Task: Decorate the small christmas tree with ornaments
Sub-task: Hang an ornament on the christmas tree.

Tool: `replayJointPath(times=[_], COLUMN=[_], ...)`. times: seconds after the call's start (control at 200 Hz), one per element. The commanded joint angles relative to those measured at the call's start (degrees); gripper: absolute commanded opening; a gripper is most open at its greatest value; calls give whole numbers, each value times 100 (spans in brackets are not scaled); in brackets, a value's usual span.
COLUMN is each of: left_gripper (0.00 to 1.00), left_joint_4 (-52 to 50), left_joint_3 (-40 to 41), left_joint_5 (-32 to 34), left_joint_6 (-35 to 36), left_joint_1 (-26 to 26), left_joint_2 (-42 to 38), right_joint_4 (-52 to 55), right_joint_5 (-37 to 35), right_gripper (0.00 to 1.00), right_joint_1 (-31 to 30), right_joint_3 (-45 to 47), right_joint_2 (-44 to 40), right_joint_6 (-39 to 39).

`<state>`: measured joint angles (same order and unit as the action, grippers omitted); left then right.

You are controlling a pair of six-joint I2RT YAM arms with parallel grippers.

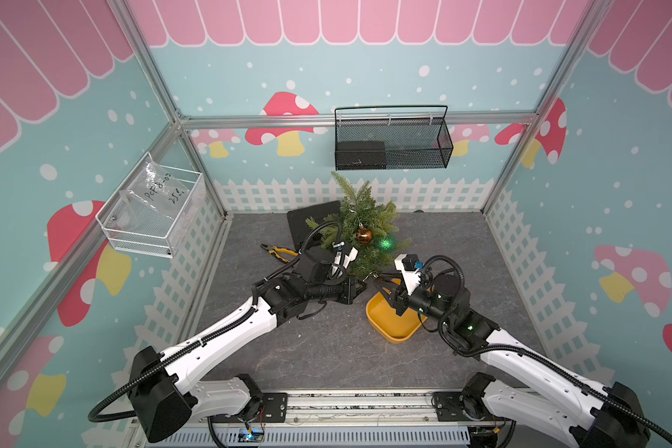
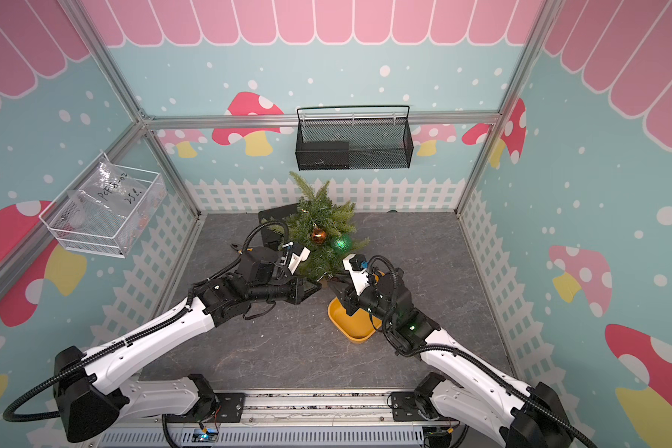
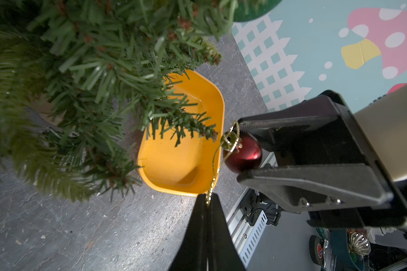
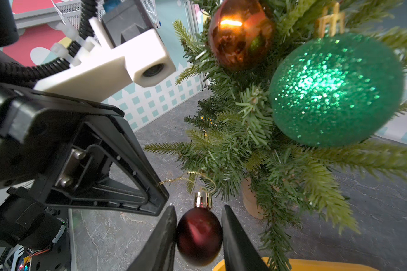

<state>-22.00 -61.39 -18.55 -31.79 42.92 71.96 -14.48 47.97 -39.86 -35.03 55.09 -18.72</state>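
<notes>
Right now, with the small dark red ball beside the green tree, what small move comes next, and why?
Probably slip the thin gold cord loop over the nearest branch tip: the right gripper clamps the dark red ball, the left gripper pinches the cord, that tip lies beside it.

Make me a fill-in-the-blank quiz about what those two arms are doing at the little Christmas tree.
The right gripper clamps the small ball, which is dark ___.
The left gripper pinches the ___-coloured string of that ball.
The number of balls hanging on the tree, a copper ball and a green ball, is ___.
Missing words: red; gold; two.
</notes>
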Motion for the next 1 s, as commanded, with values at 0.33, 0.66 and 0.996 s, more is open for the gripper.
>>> replayJointPath(times=[0.33,0.66,0.996], left_gripper=[0,0,0], left_joint_4=[182,234,232], left_joint_3=[17,52,138], left_joint_5=[-239,-400,-401], left_joint_6=[-123,-195,-231], left_joint_1=[-240,-323,-326], left_joint_2=[121,344,239], right_joint_4=[-146,-100,66], right_joint_5=[-121,-93,-112], right_gripper=[35,35,35], right_joint_1=[-40,-32,-32], right_joint_3=[-365,-328,-66], right_joint_2=[265,362,110], right_joint_6=[83,70,22])
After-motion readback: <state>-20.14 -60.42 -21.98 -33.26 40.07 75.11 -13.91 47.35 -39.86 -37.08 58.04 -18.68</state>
